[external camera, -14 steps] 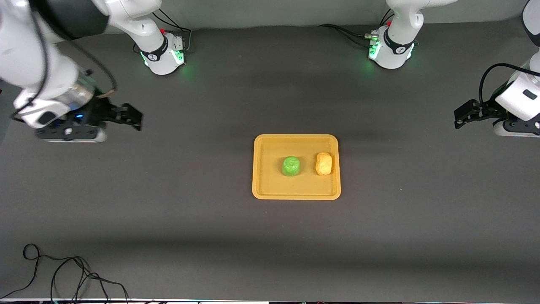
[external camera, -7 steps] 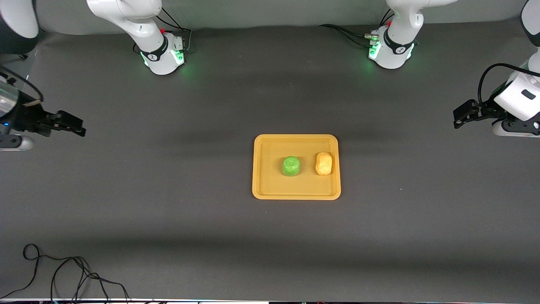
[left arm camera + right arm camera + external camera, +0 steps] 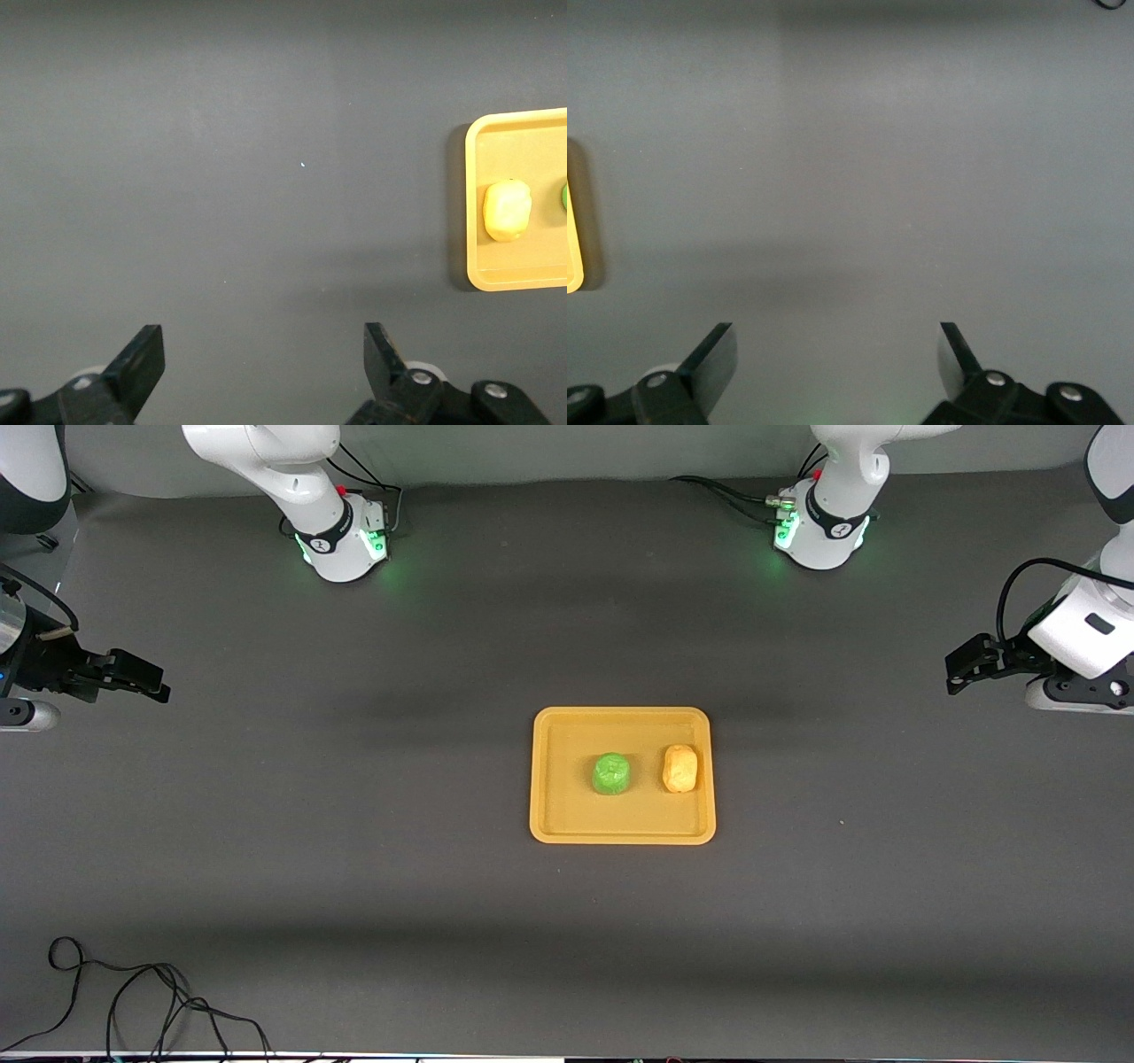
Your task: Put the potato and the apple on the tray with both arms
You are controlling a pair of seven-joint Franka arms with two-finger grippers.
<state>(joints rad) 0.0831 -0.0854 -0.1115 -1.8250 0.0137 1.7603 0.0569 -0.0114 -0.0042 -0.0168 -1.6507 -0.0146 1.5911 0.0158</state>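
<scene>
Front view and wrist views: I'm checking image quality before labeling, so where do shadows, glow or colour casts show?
Front view: soft shadow bands cross the table; green glow at both arm bases. Left wrist view: the tray casts a dark shadow along its rim; potato looks pale, washed. Right wrist view: lighter, greyer cast; only a tray sliver shows.

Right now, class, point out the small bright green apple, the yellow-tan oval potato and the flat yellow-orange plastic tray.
small bright green apple [image 3: 611, 773], front view, its dimpled top.
yellow-tan oval potato [image 3: 679, 768], front view, middle of its skin.
flat yellow-orange plastic tray [image 3: 620, 835], front view, rim nearest the camera.
</scene>
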